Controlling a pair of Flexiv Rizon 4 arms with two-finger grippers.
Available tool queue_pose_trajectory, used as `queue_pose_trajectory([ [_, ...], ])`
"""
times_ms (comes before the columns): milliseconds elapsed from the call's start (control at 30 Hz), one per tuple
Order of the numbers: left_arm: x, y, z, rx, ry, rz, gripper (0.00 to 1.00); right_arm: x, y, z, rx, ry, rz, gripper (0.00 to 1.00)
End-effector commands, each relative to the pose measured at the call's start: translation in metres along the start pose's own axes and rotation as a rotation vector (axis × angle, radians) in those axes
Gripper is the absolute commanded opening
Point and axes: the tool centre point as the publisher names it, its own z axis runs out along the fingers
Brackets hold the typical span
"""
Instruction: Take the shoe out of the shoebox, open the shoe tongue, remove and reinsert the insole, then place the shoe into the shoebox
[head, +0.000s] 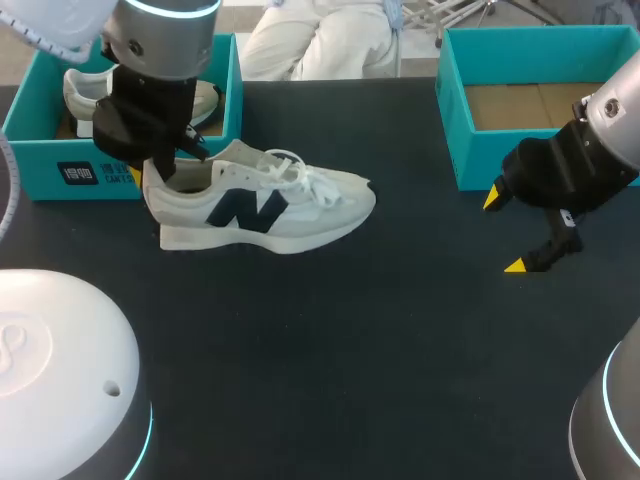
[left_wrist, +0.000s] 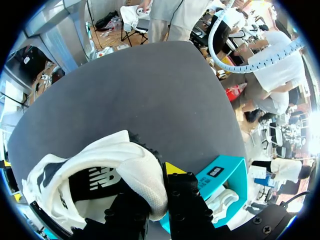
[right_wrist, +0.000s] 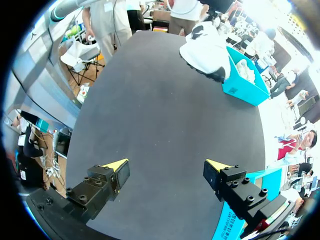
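Observation:
A white shoe (head: 265, 205) with a dark letter on its side hangs upright above the black table, toe to the right, just in front of the teal shoebox (head: 60, 165) at the back left. My left gripper (head: 160, 165) is shut on the shoe's heel collar (left_wrist: 145, 175), one finger inside the shoe and one outside. In the right wrist view the shoe (right_wrist: 205, 50) and shoebox (right_wrist: 245, 85) lie far ahead of the gripper. My right gripper (head: 505, 232) hangs open above the table at the right, with nothing between its fingers (right_wrist: 117, 170).
A second white shoe (head: 90, 95) lies inside the left shoebox. Another teal box (head: 470, 160) with a brown floor stands at the back right, just behind my right gripper. Bare black table (head: 380, 330) spreads across the middle and front.

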Motion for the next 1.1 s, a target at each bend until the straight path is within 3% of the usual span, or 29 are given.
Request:
queue_pose_trajectory([
  [33, 0.001, 0.0, -0.001, -0.002, -0.001, 0.0, 0.0, 0.0, 0.001, 0.001, 0.002, 0.0, 0.001, 1.0],
  [133, 0.001, 0.0, -0.001, -0.002, -0.001, 0.0, 0.0, 0.0, 0.001, 0.001, 0.002, 0.0, 0.001, 1.0],
  [400, -0.051, -0.016, 0.015, -0.088, 0.022, 0.012, 0.0, 0.0, 0.001, 0.001, 0.002, 0.0, 0.001, 1.0],
  [467, -0.065, -0.017, 0.018, -0.05, 0.0, -0.003, 0.0, 0.0, 0.001, 0.001, 0.002, 0.0, 0.001, 1.0],
  [667, -0.093, -0.023, 0.029, -0.059, 0.028, -0.062, 0.0, 0.0, 0.001, 0.001, 0.002, 0.0, 0.001, 1.0],
  [1100, -0.106, -0.017, 0.082, -0.005, 0.014, -0.092, 0.0, 0.0, 0.001, 0.001, 0.002, 0.0, 0.001, 1.0],
])
